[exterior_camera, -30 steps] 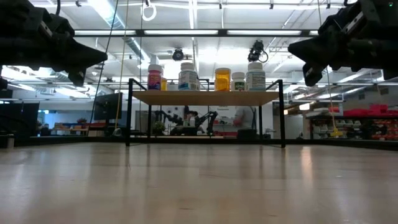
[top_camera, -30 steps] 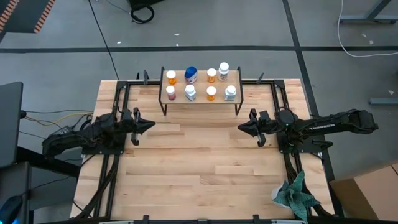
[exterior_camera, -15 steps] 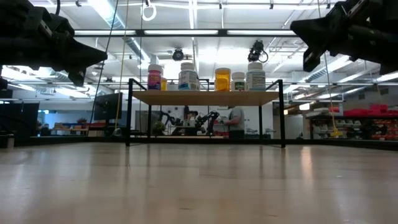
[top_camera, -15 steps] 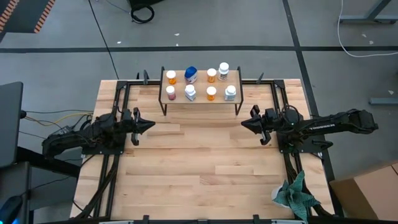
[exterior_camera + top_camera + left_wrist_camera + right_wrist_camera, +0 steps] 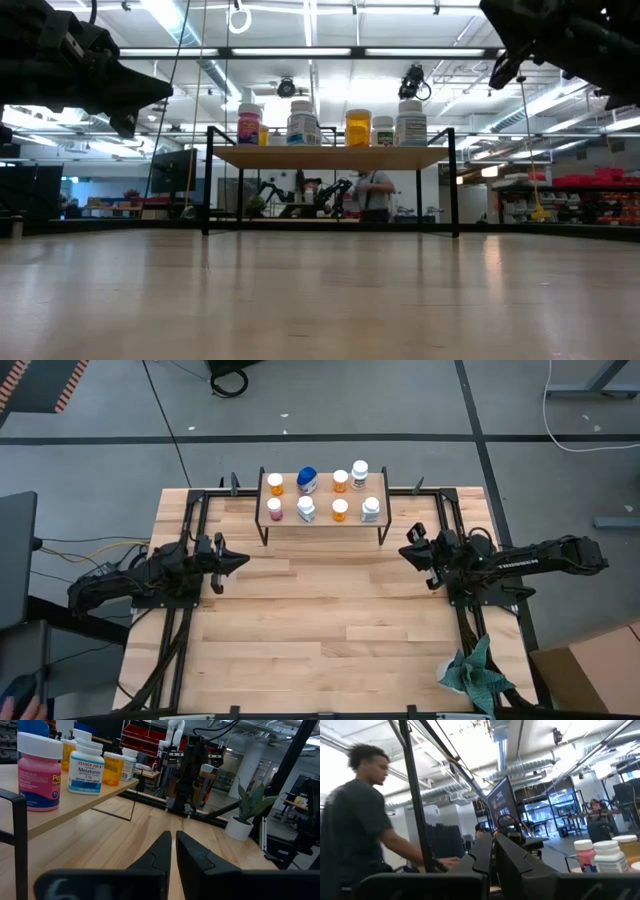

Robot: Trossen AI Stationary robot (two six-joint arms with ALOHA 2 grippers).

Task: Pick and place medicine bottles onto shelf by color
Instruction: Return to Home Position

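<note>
The shelf (image 5: 322,497) stands on thin black legs at the table's far middle. Several medicine bottles stand upright on their bases on it in two rows: in the far row orange (image 5: 275,484), blue-topped (image 5: 307,480), orange (image 5: 340,481) and white (image 5: 360,472); in the near row pink (image 5: 274,509), white (image 5: 306,510), orange (image 5: 340,511) and white (image 5: 370,510). My left gripper (image 5: 244,560) is shut and empty, raised left of the shelf and pointing right; it also shows in its wrist view (image 5: 173,840). My right gripper (image 5: 404,550) is shut and empty, raised right of the shelf and tipped upward; it also shows in its wrist view (image 5: 493,842).
A green potted plant stands at the table's near right corner. Black frame rails (image 5: 190,610) run along the table's left and right sides. A person (image 5: 365,815) moves in the room beyond the table. Bare wood (image 5: 320,620) lies between the arms.
My right gripper has drawn back toward the table's right edge and a little toward the far edge, has risen and has tipped its fingers upward. It stays shut and empty. A person has walked across the room behind the shelf.
</note>
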